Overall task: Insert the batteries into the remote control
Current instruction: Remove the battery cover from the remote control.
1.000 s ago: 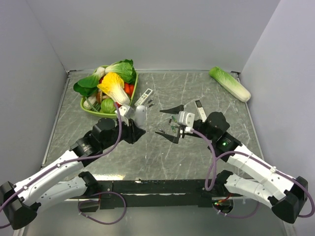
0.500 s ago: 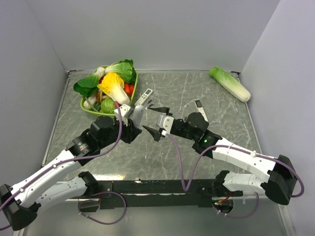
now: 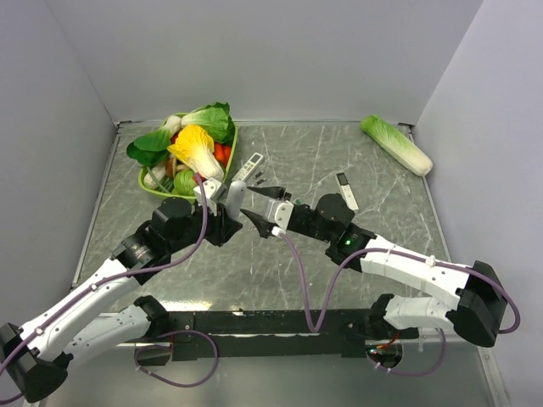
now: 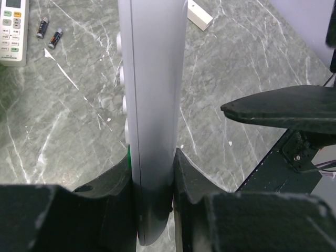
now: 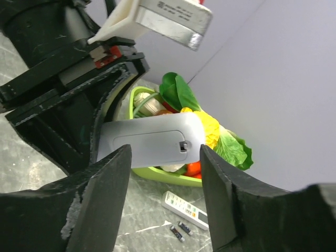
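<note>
My right gripper (image 5: 164, 157) stands with jaws apart, framing the remote control (image 5: 152, 139), back cover towards me, clamped in the left gripper (image 5: 97, 139). Beyond, two batteries (image 5: 177, 230) lie near a small buttoned remote (image 5: 185, 206).

In the left wrist view the remote control (image 4: 152, 105) is running off the top edge, its lower end sticking out past the left gripper's fingers. The grey-buttoned remote (image 4: 12, 31) is being cropped at the corner.

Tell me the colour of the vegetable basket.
The basket is lime green, clearest in the top external view.
</note>
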{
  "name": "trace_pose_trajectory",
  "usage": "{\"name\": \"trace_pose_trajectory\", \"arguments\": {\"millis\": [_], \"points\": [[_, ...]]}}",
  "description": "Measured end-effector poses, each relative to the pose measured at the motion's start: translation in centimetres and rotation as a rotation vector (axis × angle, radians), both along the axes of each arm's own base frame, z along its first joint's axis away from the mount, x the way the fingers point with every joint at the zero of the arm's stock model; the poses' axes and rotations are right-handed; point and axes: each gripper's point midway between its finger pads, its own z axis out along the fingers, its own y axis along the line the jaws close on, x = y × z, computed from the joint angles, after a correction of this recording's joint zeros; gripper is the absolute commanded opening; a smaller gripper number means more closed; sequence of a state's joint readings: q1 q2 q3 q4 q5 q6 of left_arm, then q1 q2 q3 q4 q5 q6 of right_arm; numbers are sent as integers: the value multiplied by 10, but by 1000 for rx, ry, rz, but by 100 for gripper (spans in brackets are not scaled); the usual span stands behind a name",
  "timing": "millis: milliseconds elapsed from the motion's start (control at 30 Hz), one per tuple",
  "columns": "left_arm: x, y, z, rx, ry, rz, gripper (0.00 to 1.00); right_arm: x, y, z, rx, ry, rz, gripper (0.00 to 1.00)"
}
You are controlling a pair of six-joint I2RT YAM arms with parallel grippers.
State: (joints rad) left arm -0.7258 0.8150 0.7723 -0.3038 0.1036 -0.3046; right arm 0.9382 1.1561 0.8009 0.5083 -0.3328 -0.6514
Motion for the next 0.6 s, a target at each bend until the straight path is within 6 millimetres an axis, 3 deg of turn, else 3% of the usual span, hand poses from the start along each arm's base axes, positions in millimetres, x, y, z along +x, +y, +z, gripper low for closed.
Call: {"name": "trace_pose_trajectory", "arguments": {"millis": [600], "points": [[-5, -4, 1, -16, 12, -44, 1, 7, 10, -3, -29, -6, -25, 54]]}}
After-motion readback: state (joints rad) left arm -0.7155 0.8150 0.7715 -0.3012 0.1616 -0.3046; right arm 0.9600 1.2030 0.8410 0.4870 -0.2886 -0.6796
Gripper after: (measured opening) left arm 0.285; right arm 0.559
